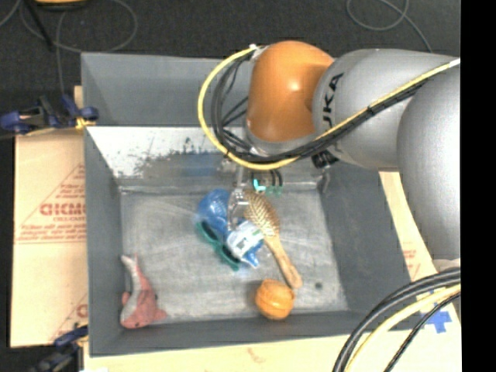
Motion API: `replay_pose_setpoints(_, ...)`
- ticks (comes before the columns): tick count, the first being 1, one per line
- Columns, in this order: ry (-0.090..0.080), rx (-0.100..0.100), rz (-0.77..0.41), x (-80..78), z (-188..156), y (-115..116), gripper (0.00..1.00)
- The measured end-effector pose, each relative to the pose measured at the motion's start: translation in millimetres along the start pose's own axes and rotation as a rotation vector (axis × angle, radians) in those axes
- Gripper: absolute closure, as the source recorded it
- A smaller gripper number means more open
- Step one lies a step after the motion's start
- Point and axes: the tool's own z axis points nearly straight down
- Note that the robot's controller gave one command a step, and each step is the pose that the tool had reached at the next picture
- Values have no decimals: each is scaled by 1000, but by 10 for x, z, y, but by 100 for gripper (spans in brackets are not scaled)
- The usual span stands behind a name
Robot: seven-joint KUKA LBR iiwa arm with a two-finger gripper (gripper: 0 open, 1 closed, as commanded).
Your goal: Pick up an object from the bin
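My gripper [256, 183] hangs under the orange wrist cover at the back middle of the bin. It sits just above the bristle head of a wooden hairbrush [268, 229], which lies slanted with its handle toward the front right. Left of the brush head lies a blue rounded plastic thing [213, 208]. A white and blue piece on a teal frame [242, 243] lies against the brush's left side. The wrist cover and cables hide the gripper's upper part.
An orange ball [274, 299] rests at the front, by the end of the brush handle. A pink and red toy figure [139, 299] lies in the front left corner. The arm comes in from the right over the bin's back right.
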Motion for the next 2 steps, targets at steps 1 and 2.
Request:
replay_pose_setpoints(1,-8,-1,1,-19,-46,-1,0)
replay_pose_setpoints(2,-16,2,-48,-115,418,-18,0)
